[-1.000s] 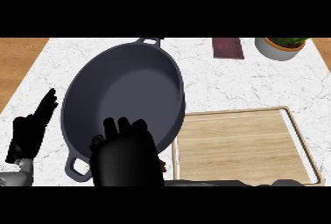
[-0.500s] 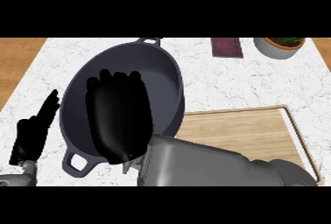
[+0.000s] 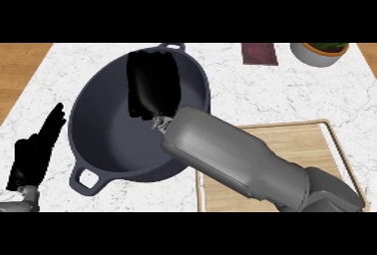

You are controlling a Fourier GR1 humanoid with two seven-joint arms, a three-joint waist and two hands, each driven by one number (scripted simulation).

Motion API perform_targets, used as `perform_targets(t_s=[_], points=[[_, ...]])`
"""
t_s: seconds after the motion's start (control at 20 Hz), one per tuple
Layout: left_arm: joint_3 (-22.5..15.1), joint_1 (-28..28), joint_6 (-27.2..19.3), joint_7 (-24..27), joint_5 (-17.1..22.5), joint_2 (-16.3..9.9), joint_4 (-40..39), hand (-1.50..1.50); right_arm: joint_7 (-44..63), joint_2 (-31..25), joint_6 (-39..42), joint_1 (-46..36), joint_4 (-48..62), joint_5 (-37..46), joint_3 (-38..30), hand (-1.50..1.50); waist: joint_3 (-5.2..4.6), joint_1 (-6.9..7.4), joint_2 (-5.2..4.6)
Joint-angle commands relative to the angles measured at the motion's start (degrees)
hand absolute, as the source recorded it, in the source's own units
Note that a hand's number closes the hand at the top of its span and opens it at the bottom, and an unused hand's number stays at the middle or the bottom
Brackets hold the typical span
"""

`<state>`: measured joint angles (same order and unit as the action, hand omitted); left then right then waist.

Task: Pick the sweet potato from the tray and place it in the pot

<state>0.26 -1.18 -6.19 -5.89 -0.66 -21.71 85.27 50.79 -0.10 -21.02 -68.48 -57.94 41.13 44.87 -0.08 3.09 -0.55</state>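
The dark grey pot (image 3: pixel 110 149), with a handle at each end, stands on the marble counter left of centre. My right hand (image 3: pixel 154 84) reaches over the pot's far half, back upward, and hides what lies beneath it. No sweet potato shows anywhere: none on the wooden tray (image 3: pixel 324 144) at the right, none on the visible pot floor. My right forearm crosses the pot's right rim and the tray. My left hand (image 3: pixel 33 154) rests open at the lower left, beside the pot's near handle.
A white bowl with greenery (image 3: pixel 320 52) stands at the far right of the counter. A dark red rectangle (image 3: pixel 259 54) lies left of it. Wooden floor shows beyond the counter's left edge.
My right hand has moved from the pot's near rim forward over the pot's far half, with the forearm stretching out after it. The left hand has stayed in place.
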Motion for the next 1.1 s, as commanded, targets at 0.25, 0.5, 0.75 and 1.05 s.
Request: perform_targets(t_s=[0.25,0.5,0.75,1.05], points=[[-0.1,-5.32,0.3,-2.71,-0.88,0.21,-0.81,0.0,-10.86,0.1,-7.13,-4.25,17.13,-11.78,-2.29,1.5,0.0,1.84,-0.89],[-0.16,-3.82,0.91,-3.03,-0.55,0.5,0.79,0.0,-15.98,0.1,-9.76,-1.26,18.11,-20.25,-2.32,-1.5,0.03,2.46,-0.85],[-1.95,-2.85,0.63,-4.39,-1.8,1.56,2.6,0.0,-22.86,0.1,-12.27,-3.43,23.06,-24.87,-3.43,-1.5,0.04,3.07,-0.9],[-0.52,-1.91,1.36,-2.17,-0.98,0.99,1.84,0.0,-32.22,0.1,-27.05,-2.6,16.4,-29.46,-9.45,-1.5,0.15,2.47,-0.67]])
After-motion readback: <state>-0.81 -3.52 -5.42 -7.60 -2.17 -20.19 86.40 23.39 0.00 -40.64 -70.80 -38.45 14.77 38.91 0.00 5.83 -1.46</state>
